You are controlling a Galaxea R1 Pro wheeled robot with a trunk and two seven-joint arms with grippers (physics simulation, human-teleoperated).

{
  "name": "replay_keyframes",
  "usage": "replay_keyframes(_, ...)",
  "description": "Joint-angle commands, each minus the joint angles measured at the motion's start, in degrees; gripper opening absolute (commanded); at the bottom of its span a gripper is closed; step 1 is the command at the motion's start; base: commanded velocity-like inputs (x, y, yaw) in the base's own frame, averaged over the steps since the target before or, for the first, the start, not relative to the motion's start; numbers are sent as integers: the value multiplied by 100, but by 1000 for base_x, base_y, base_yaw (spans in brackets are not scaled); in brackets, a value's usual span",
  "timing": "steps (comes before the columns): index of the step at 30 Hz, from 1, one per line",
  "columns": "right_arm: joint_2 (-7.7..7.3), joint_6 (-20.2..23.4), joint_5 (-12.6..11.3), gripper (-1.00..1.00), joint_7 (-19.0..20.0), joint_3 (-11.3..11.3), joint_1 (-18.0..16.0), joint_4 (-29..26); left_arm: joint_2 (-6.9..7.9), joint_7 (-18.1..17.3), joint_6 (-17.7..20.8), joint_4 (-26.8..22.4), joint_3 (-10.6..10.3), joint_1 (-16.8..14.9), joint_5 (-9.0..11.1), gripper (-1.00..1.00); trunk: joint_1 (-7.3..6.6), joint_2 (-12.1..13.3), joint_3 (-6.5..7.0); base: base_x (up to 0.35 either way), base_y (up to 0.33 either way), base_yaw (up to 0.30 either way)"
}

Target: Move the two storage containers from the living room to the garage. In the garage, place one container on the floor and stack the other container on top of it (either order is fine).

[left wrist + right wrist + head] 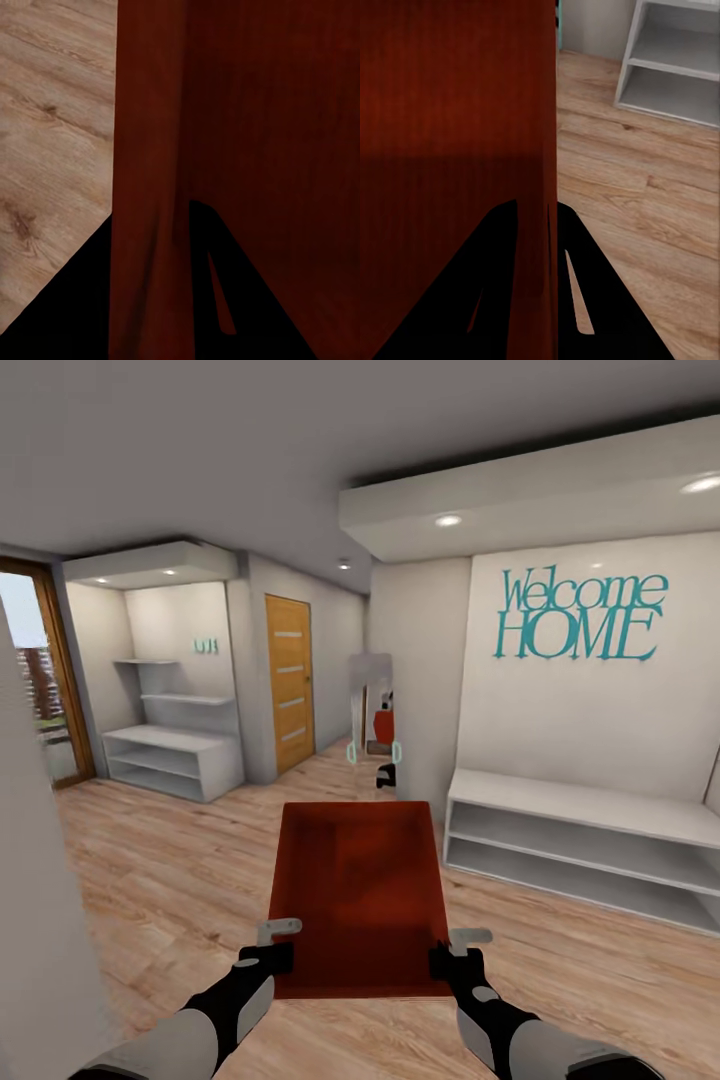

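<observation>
Robot in transit over light wood-plank flooring, carrying one storage container out in front of the trunk, open top up, held between both arms.

Risks from here, as I judge them:
- The bin is held only by its two side walls near the end closest to the robot. Most of it reaches forward of the pincers, so a sudden stop or turn of the base could tip the far end down or let a wall slip out.
- The way ahead narrows between a wall corner and the white bench shelf, which lies ahead and to the right-pincer side. The bin's far end would strike first if the turn is cut close.
- If the two arms drift apart or together, the thin walls could flex and one hold could be lost.

Pincers:
- Left pincer: at the bin's left wall, near end. In the left wrist view the wall runs between the two dark fingers, one outside, one inside. Closed down on the wall, gap no wider than the wall.
- Right pincer: same on the right wall; in the right wrist view the wall edge sits between its fingers, pinched narrow.

A wooden door stands ahead, left-pincer side. Garage not reached; no concrete underfoot.
</observation>
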Motion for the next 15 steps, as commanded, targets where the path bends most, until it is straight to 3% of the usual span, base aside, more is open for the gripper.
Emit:
replay_keyframes(1, 2, -26, -117, -100, 0, -113, 4, 16, 295, 79, -217, -179, 348, -5, -65, -100, 5, -2, -2, 322, 0, 2)
replay_keyframes(15, 2, -26, -117, -100, 1, -113, 2, 16, 293, 79, -217, -175, 347, -5, -65, -100, 5, -2, -2, 322, 0, 0)
